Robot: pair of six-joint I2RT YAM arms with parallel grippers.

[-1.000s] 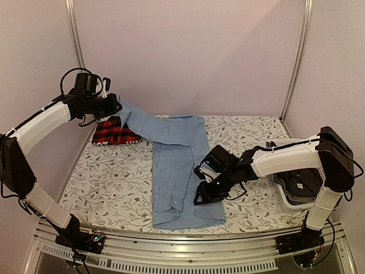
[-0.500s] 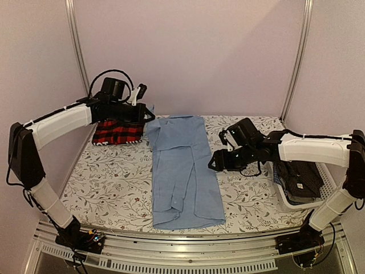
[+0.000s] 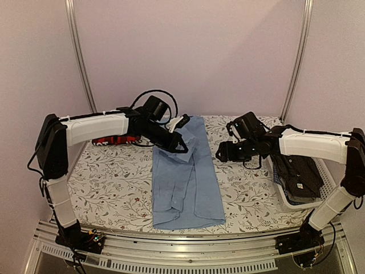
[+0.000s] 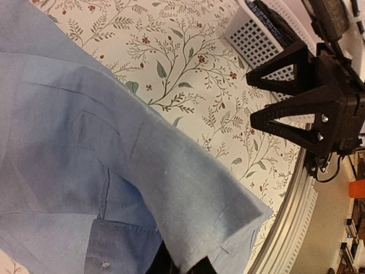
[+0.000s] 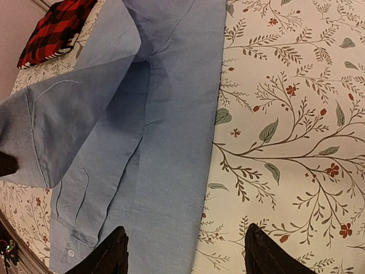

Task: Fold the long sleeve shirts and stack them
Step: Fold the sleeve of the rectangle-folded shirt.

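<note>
Between the left jaws a sleeve (image 4: 188, 194) of the blue shirt (image 3: 188, 182) is pinched and lifted, draped across the shirt's upper body. Below them the rest of the shirt lies flat and lengthwise on the bench (image 3: 108, 182). Behind the left arm (image 3: 97, 128) sits the folded plaid shirt (image 5: 54, 28). Right of the shirt the right jaws hang wide apart, holding nothing; under them the shirt's right edge meets bare bench. Further right, the basket (image 3: 283, 196) holds dark shirts (image 3: 299, 177).
</note>
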